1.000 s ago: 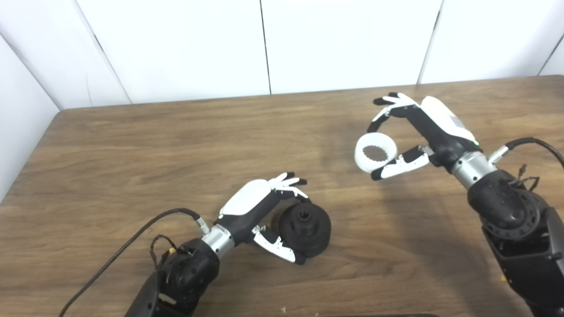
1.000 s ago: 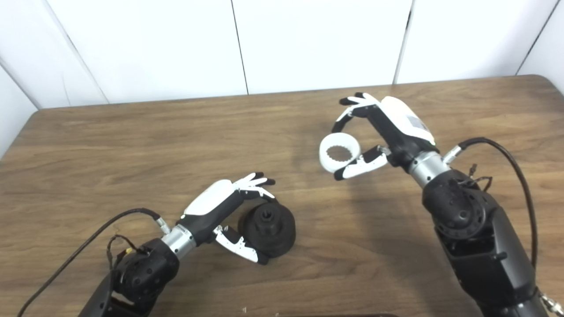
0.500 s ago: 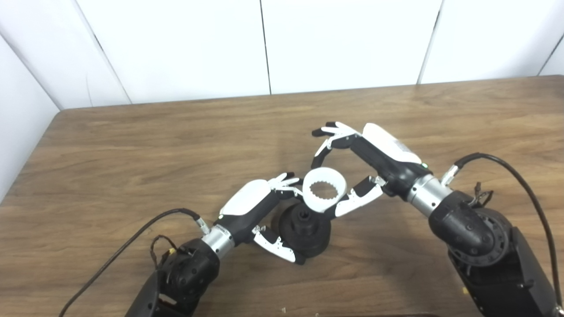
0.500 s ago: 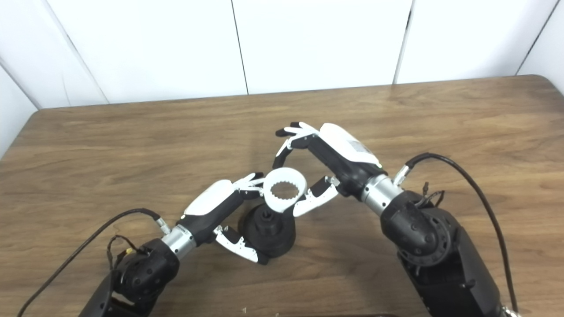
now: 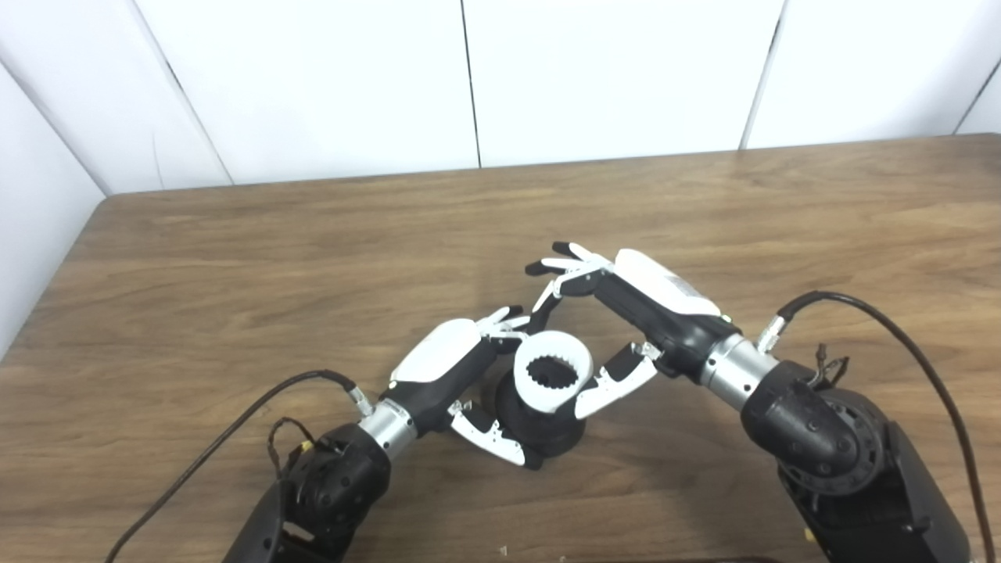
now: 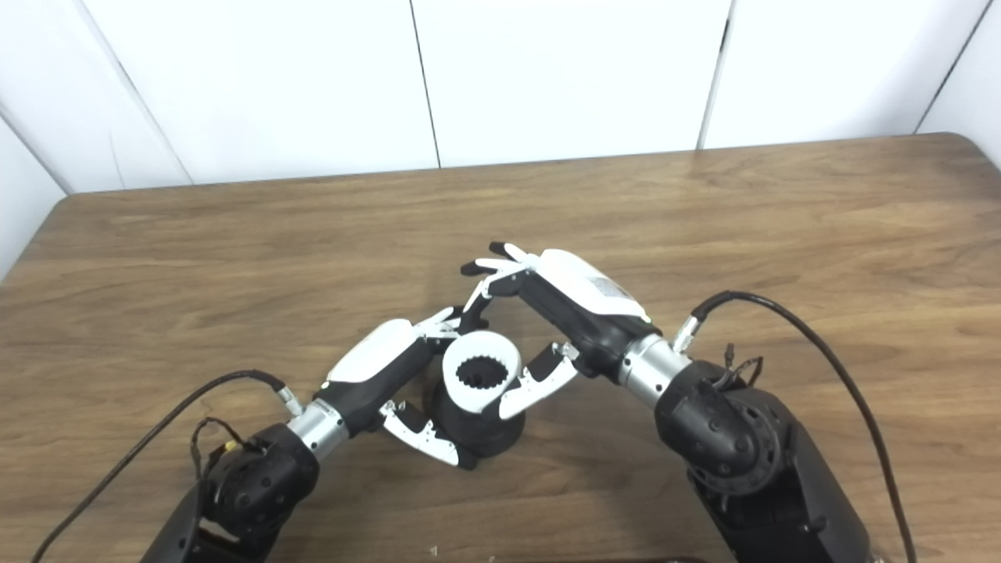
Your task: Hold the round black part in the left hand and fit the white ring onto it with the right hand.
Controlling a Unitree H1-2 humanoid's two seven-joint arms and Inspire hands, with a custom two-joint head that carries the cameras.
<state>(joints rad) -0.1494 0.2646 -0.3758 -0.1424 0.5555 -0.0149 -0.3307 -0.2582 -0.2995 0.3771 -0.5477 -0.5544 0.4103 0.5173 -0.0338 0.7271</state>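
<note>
The round black part (image 5: 547, 428) rests on the wooden table (image 5: 235, 274), front centre. My left hand (image 5: 453, 367) is shut on it from its left side, fingers over its far edge and thumb at its near edge. My right hand (image 5: 618, 313) is shut on the white ring (image 5: 551, 380), which has teeth around its inner rim. The ring is held just above the black part, over its raised middle. It is not yet fitted on. Both also show in the right eye view: the ring (image 6: 479, 379), the black part (image 6: 485, 434).
The table's back edge meets a white panelled wall (image 5: 469, 78). A black cable (image 5: 235, 426) trails from my left wrist and another cable (image 5: 884, 320) loops from my right wrist.
My right hand has carried the white ring from the right side of the table left to just above the black part. My left hand and the black part have stayed put.
</note>
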